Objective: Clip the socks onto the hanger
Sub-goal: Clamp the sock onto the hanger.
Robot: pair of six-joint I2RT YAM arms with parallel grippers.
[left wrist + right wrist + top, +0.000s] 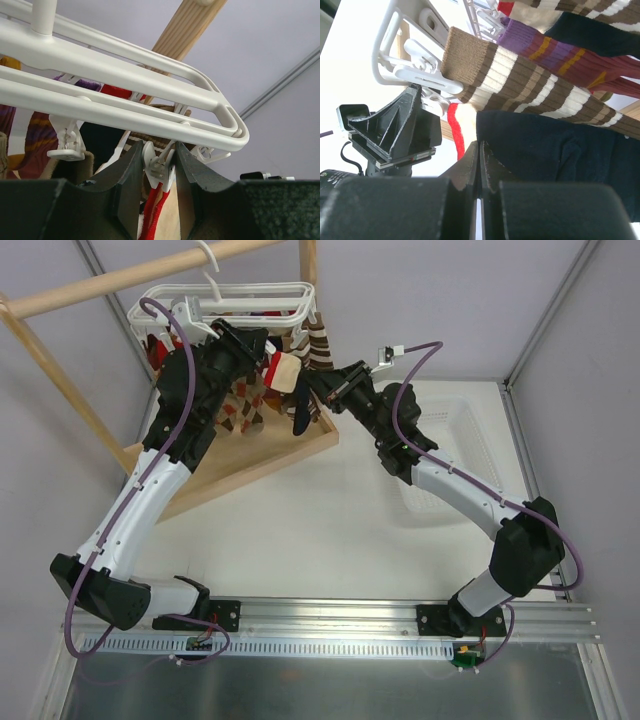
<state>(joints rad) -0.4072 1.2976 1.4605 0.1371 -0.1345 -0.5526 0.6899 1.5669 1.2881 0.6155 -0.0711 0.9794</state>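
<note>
My left jaws clamp a clip (159, 166) of the hanger (125, 75) at the red sock (151, 216); right jaws are together. If it bites little fabric, the sock may fall.

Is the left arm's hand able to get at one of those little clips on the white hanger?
Very likely yes: a clip sits right between the fingers of the left hand, under the hanger, with nothing blocking it. A red sock hangs just below.
</note>
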